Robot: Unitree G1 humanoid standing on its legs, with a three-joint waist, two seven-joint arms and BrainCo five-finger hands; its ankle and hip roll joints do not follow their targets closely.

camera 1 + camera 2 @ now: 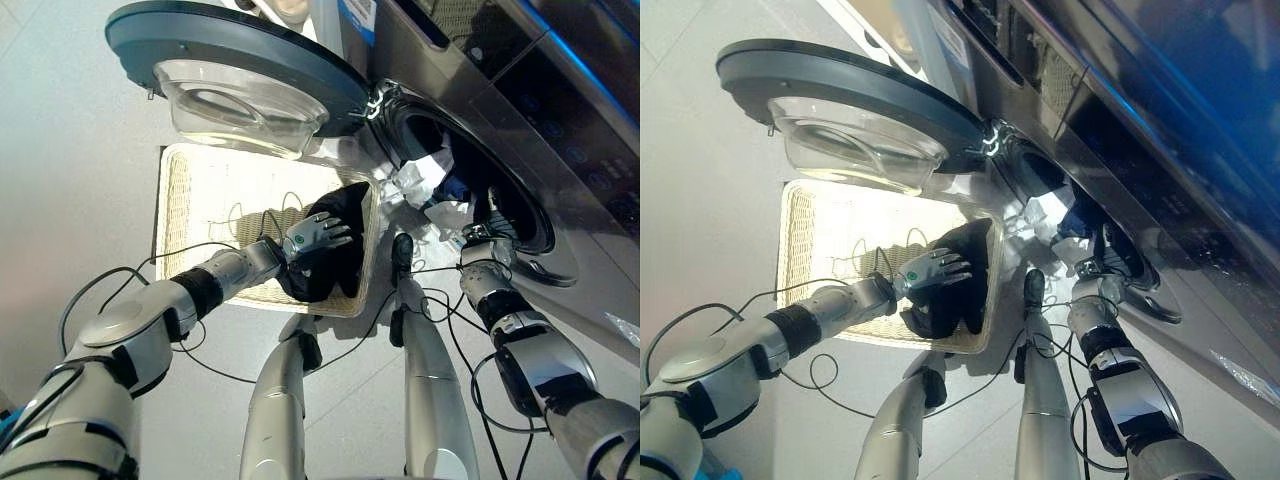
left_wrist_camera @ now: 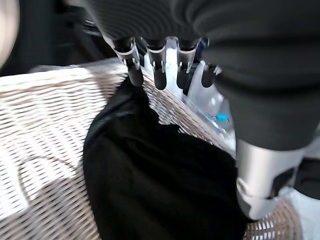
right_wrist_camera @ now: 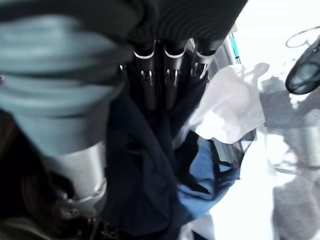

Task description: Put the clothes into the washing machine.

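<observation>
Left hand point(image 1: 318, 234) fingers relaxed, over black garment point(image 1: 335, 262) in wicker basket point(image 1: 190, 200). Right hand point(image 3: 165, 75) fingers against dark navy cloth point(image 3: 145, 165) at washing machine point(image 1: 520, 120) drum mouth; white cloth point(image 1: 425, 180) and blue cloth point(image 3: 207, 175) hang out.

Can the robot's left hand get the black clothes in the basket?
Probably yes. The left hand hangs right over the black clothes at the wicker basket end nearest the washer, fingers straight. Nothing lies between them, so it looks able to close on them.
</observation>
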